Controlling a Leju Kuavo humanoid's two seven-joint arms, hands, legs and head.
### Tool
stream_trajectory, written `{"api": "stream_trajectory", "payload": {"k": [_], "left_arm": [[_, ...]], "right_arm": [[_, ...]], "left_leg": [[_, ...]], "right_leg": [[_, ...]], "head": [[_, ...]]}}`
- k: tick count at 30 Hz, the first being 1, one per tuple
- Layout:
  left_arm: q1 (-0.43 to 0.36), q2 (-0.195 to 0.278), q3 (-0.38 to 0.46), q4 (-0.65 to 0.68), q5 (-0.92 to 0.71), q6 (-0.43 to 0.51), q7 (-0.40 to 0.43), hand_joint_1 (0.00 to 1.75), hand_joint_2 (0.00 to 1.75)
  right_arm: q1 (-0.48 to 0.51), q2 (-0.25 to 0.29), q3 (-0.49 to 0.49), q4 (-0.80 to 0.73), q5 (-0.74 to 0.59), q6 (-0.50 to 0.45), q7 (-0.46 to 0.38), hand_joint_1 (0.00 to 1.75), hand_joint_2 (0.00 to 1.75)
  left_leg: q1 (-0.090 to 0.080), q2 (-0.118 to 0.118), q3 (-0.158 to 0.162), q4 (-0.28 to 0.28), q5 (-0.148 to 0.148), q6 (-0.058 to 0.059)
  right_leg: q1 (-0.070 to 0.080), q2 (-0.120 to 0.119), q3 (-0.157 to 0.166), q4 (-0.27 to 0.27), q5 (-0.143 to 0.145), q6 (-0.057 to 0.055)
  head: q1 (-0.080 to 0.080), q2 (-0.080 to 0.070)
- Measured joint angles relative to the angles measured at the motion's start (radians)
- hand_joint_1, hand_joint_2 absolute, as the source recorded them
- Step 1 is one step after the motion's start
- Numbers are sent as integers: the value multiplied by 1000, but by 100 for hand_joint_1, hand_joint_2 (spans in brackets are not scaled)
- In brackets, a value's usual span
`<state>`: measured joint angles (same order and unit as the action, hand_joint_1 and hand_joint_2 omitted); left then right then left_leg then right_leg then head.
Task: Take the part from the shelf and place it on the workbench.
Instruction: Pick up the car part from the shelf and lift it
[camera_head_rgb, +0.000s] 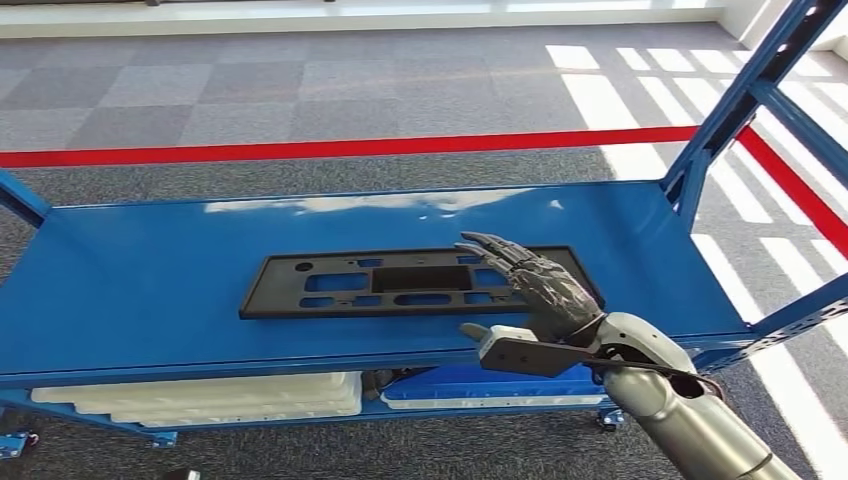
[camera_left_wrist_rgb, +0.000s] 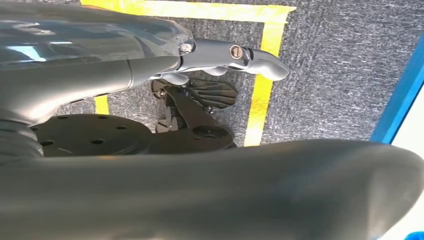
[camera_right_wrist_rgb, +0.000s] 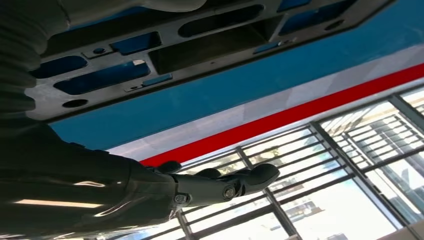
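- Flat black plastic panel (camera_head_rgb: 400, 283): long, rectangular, pierced by rectangular and slotted cut-outs plus small round holes, with a deeper rectangular recess at its middle; blue shows through the openings.
- Lies flat on the top deck of the blue metal shelf cart (camera_head_rgb: 150, 290), near the middle, closer to the near edge than the far.
- Right hand (camera_head_rgb: 535, 290) over the panel's right end, dark fingers (camera_head_rgb: 500, 250) stretched out and slightly apart, holding nothing; thumb (camera_head_rgb: 500, 345) out toward the near edge. Contact with the panel hard to judge.
- Left hand (camera_left_wrist_rgb: 225, 55) hanging above grey carpet and yellow floor tape (camera_left_wrist_rgb: 262, 90), thumb extended, nothing held; other fingers hard to make out.
- No readable writing or labels on panel or cart.
- Lower deck partly hidden: white trays (camera_head_rgb: 210, 397) at left, a blue bin (camera_head_rgb: 480, 385) at right, both cut off by the top deck.
- Red floor stripe (camera_head_rgb: 330, 148) beyond the cart.
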<state>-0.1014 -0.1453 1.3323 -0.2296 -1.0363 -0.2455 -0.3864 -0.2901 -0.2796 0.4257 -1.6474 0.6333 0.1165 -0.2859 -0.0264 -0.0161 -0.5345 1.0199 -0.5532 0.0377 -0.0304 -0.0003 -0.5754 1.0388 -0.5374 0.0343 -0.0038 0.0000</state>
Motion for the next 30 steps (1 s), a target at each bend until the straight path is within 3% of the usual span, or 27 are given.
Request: {"api": "stream_trajectory", "payload": {"k": [14, 23, 26, 30], "left_arm": [[-14, 0, -47, 0, -35, -1, 30, 0, 0], [-15, -3, -52, 1, -27, 0, 30, 0, 0], [-15, -4, -52, 1, -23, 0, 29, 0, 0], [-15, -4, -52, 1, -23, 0, 29, 0, 0]], "right_arm": [[-321, -114, 286, 284, -175, 154, 46, 0, 175], [-408, -126, 426, 385, 25, 10, 164, 0, 175], [-393, -126, 431, 435, 129, -54, 210, 0, 175], [-358, -127, 396, 510, 164, -98, 221, 0, 175]], "left_leg": [[-1, 0, 0, 0, 0, 0], [0, 0, 0, 0, 0, 0], [0, 0, 0, 0, 0, 0], [-1, 0, 1, 0, 0, 0]], "right_leg": [[0, 0, 0, -1, 0, 0], [0, 0, 0, -1, 0, 0], [0, 0, 0, -1, 0, 0], [0, 0, 1, -2, 0, 0]], "head": [[0, 0], [0, 0], [0, 0], [0, 0]]}}
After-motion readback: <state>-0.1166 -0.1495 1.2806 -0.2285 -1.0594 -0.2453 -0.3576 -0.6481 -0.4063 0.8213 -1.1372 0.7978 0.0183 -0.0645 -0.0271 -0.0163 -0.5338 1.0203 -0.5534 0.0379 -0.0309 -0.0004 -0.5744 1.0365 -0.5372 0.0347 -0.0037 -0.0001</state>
